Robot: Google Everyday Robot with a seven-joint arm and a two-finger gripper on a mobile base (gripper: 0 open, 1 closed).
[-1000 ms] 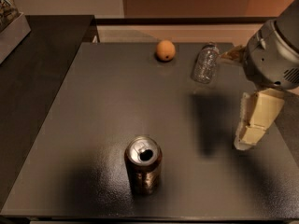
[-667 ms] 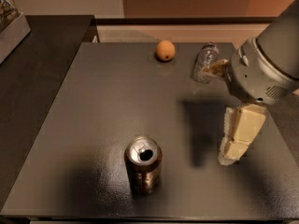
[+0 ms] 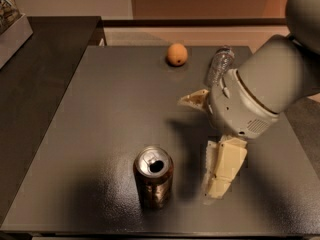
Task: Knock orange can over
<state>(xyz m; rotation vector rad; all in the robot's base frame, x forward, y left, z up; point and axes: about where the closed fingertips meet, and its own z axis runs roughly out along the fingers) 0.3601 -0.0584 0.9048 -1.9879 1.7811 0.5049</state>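
The dark counter point(image 3: 100, 114) is carrying everything. My grey arm point(image 3: 265, 89) is reaching in from the right. My hand point(image 3: 220, 174) is hanging low just right of the orange can point(image 3: 153, 176), apparently not touching it. It is wide open. The can is standing upright near the front edge. The clear bottle point(image 3: 219, 64) and orange fruit point(image 3: 177, 54) are sitting at the back.

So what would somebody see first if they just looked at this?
The big grey robot arm fills the right side, its cream gripper hanging just right of the orange can, which stands upright near the front edge of the dark table. Behind are an orange fruit and a clear plastic bottle.
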